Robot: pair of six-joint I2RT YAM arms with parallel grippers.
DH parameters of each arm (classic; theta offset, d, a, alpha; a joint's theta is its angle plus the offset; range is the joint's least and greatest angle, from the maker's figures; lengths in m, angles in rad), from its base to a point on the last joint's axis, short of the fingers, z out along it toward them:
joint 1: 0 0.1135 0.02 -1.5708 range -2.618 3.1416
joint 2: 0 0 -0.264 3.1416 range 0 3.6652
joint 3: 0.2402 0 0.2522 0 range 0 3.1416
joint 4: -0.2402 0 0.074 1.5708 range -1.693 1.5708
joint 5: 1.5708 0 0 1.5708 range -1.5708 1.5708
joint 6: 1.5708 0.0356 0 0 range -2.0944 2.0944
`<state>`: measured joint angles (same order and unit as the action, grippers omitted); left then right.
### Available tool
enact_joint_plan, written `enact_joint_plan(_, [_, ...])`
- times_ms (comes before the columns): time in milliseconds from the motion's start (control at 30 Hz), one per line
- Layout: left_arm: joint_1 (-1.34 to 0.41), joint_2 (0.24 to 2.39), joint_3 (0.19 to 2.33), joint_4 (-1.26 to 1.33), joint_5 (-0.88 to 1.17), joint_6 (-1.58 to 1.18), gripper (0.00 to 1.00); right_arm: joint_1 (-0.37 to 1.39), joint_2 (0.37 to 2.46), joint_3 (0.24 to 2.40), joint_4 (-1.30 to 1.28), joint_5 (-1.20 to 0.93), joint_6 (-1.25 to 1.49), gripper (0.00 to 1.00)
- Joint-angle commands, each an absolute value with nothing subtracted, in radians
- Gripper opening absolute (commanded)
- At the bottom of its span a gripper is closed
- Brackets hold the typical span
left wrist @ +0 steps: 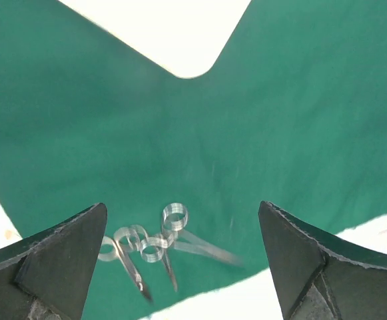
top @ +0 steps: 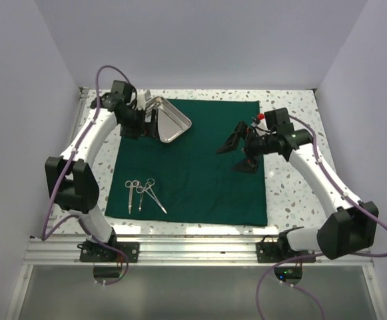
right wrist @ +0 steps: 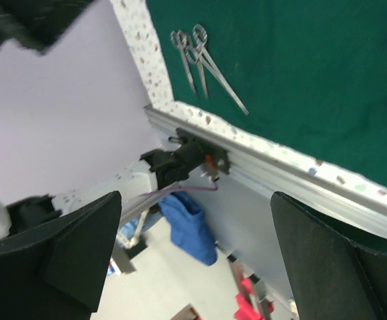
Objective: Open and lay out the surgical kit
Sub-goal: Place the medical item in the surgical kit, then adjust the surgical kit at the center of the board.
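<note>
left gripper (left wrist: 182, 207) gapes wide beside the shiny rectangular steel tray (top: 173, 123) on the spread dark green cloth drape (top: 200, 167); right gripper (top: 238, 155) also wide, empty. laying-out step: next, probably separate the clustered small steel instruments (top: 143, 195).

Steel tray (top: 171, 121) at corner of drape (top: 200, 180)

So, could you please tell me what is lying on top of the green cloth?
A steel tray at its far left corner and ring-handled instruments near its front left edge. The left gripper covers part of the tray, so that part's contents are hidden.
</note>
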<state>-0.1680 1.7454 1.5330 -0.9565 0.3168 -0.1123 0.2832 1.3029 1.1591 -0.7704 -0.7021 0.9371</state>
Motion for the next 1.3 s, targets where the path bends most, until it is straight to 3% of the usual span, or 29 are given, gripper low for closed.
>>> enact_joint_plan(0, [-0.167,1.697,1.666,-0.879,0.230,-0.222,1.00,0.252,1.370,1.232,-0.854,-0.611,0.798,0.99])
enact_joint_plan(200, [-0.172,1.885,1.880,-0.896,0.049,-0.314,1.00,0.164,1.482,1.206,-0.850,-0.526,0.701,0.99])
enact_joint_plan(500, [-0.209,2.180,2.213,-0.851,-0.077,-0.334,1.00,0.115,1.600,1.220,-0.963,-0.132,0.581,0.99])
enact_joint_plan(733, [-0.207,2.250,2.226,-0.655,-0.104,-0.292,1.00,0.109,1.793,1.218,-0.862,-0.117,0.620,0.99])
enact_joint_plan(1100, [-0.163,2.339,2.253,-0.523,-0.005,-0.225,1.00,0.101,2.198,1.623,-0.833,-0.110,0.615,0.95])
enact_joint_plan(1133, [-0.158,2.351,2.250,-0.522,0.020,-0.225,1.00,0.103,2.226,1.653,-0.834,-0.107,0.617,0.93])
enact_joint_plan(1200, [-0.155,2.359,2.240,-0.522,0.035,-0.233,1.00,0.100,2.290,1.736,-0.845,-0.106,0.617,0.71])
enact_joint_plan(1267, [-0.152,2.356,2.217,-0.508,0.051,-0.230,1.00,0.097,2.327,1.816,-0.870,-0.097,0.618,0.62])
